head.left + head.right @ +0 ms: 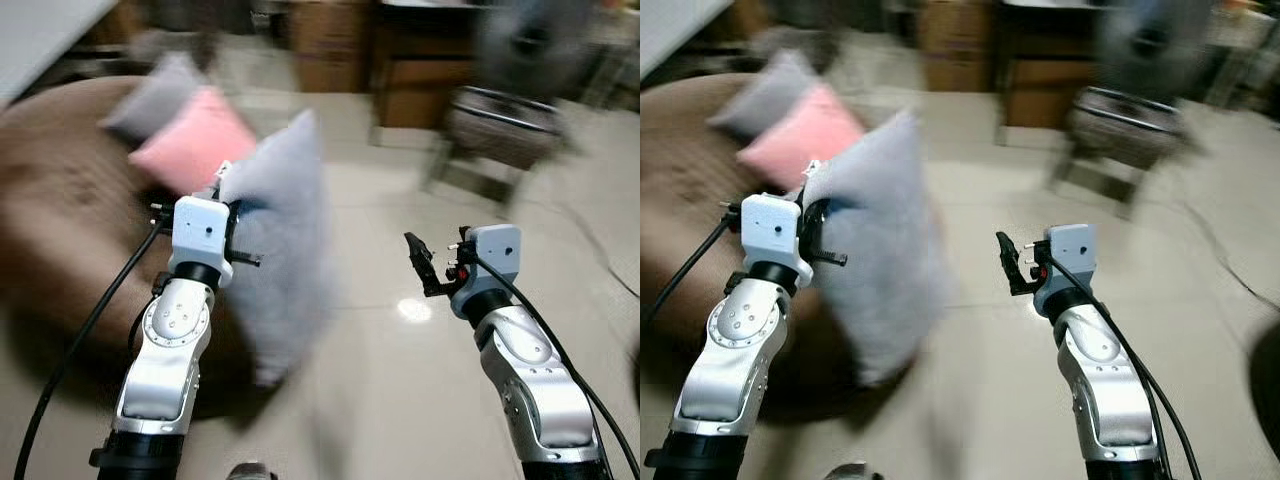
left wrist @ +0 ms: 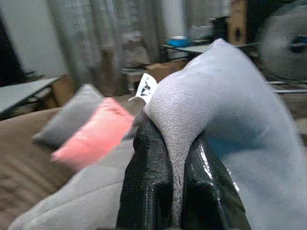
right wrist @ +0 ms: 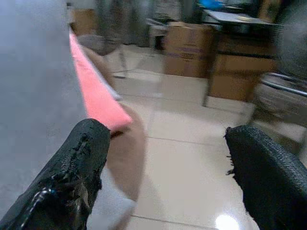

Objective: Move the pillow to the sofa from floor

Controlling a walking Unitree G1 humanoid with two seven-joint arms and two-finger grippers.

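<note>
Both silver arms reach up from the near edge of the head camera's picture, and everything is smeared with blur. On the left side, the left gripper [image 2: 175,191] has its two black fingers [image 2: 144,187] clamped tight on a fold of the grey pillow [image 1: 285,260], so it's pinching the fabric right at one corner. A little white tag [image 2: 147,87] sticks out of the pillow just above that pinch. That pillow hangs down from the grip, up off the tiled floor [image 1: 420,380], its lower end dangling just in front of the near edge of the brown sofa [image 1: 60,220].

Over on the right, the right gripper [image 1: 420,262] is held out over bare floor, well apart from the pillow, with its fingers [image 3: 72,177] spread wide and nothing between them.

Sitting on the sofa already are a pink cushion [image 1: 195,140] and, just behind and touching it, another grey cushion [image 1: 155,95]. The hanging pillow is near the pink one, can't tell whether they touch.

Further back there's a chair [image 1: 500,130] with a dark seat on the floor, some cardboard boxes [image 3: 189,48] against the far side, and what looks like a round fan [image 2: 285,45], too blurred to be sure. A bright light spot [image 1: 413,309] reflects off the tiles between the arms.
</note>
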